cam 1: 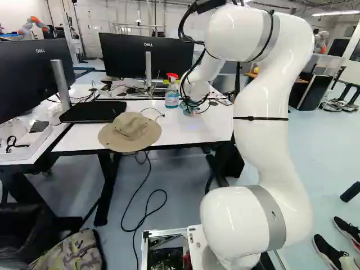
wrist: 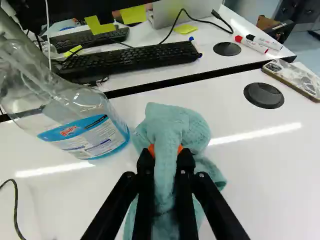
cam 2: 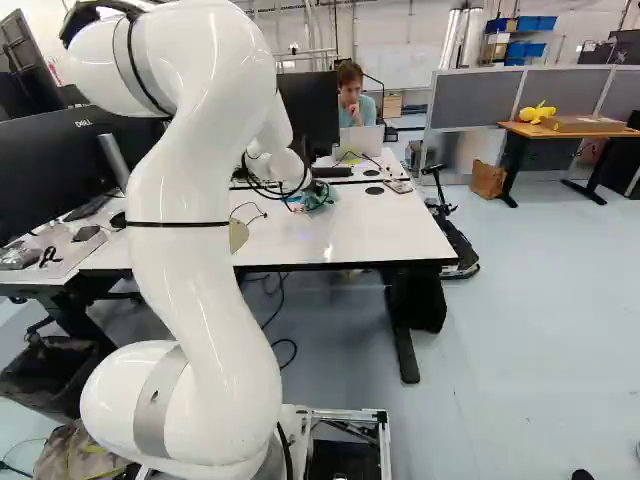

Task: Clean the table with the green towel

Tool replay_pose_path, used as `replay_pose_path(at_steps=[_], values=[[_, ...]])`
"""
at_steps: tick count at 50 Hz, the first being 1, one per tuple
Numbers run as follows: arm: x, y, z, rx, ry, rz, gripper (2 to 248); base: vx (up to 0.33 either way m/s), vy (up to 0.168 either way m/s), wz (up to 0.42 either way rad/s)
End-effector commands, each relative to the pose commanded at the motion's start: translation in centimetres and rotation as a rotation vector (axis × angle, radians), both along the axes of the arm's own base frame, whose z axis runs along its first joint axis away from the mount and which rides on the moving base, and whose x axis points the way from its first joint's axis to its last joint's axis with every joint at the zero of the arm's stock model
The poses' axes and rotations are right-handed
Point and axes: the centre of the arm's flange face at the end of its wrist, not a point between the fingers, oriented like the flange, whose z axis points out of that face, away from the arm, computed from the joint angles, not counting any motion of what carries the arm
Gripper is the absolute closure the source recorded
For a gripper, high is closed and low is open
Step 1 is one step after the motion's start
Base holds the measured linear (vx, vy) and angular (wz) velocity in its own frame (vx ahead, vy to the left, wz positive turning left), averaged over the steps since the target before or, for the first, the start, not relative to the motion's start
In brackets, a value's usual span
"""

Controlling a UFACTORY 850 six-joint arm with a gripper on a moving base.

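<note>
Green towel (wrist: 172, 122), pinched in the hand (cam 1: 193, 104), mostly hides its orange pads (wrist: 151, 149).

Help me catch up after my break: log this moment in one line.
hand shut on green towel | towel bunched on white table | spray bottle standing beside towel | tan hat at near edge

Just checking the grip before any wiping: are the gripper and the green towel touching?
Touching. The wrist view shows the gripper shut on the green towel, with a raised fold of it pinched between the two fingers.
</note>
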Motion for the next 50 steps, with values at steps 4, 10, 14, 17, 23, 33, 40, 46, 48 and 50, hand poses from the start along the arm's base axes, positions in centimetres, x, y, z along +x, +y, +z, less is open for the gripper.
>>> replay_pose_path(at_steps=[4,10,14,17,23,33,40,46,48,50], values=[[0.09,0.0,-0.5,0.0,0.007,0.0,201,0.0,0.0,0.0],[0.14,0.0,-0.75,0.0,0.011,0.0,201,0.0,0.0,0.0],[0.14,0.0,-0.75,0.0,0.011,0.0,201,0.0,0.0,0.0],[0.14,0.0,-0.75,0.0,0.011,0.0,201,0.0,0.0,0.0],[0.14,0.0,-0.75,0.0,0.011,0.0,201,0.0,0.0,0.0],[0.1,0.01,-0.79,0.001,0.017,0.001,201,0.0,0.0,0.0],[0.02,0.03,-0.9,0.003,0.032,0.002,201,0.0,0.0,0.0],[-0.07,0.05,-1.01,0.005,0.047,0.003,201,0.0,0.0,0.0],[-0.1,0.06,-1.04,0.006,0.053,0.004,201,0.0,0.0,0.0],[-0.13,0.06,-1.08,0.007,0.058,0.004,201,0.0,0.0,0.0]])
